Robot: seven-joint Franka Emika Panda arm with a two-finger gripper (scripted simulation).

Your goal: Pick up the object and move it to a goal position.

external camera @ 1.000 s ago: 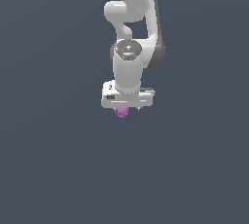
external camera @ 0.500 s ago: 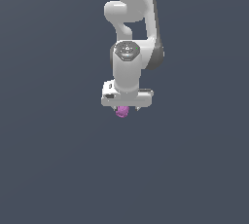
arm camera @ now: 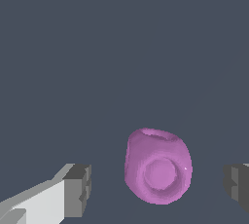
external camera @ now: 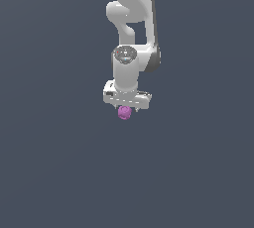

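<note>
- We are looking at one white arm [external camera: 133, 33] reaching down through a plain dark grey scene in the exterior view.
- The gripper [external camera: 125, 112] is pointing downward, with its white bar [external camera: 127, 97] lying crosswise under the wrist.
- The pink lump [external camera: 124, 113] is showing just under the bar, near its middle and much narrower than it.
- In the wrist view, we are seeing the lump [arm camera: 156, 166] sitting between the two dark fingertips [arm camera: 78, 189], about midway.
- The gripper is standing wide: a clear gap is showing on both sides of the lump, so neither tip is touching it.
- We are seeing a round ring-like mark on the lump's facing side and a flattish rim at one end.
- We cannot tell whether the lump is resting on a desk, since the grey background is giving no edge or shadow.
</note>
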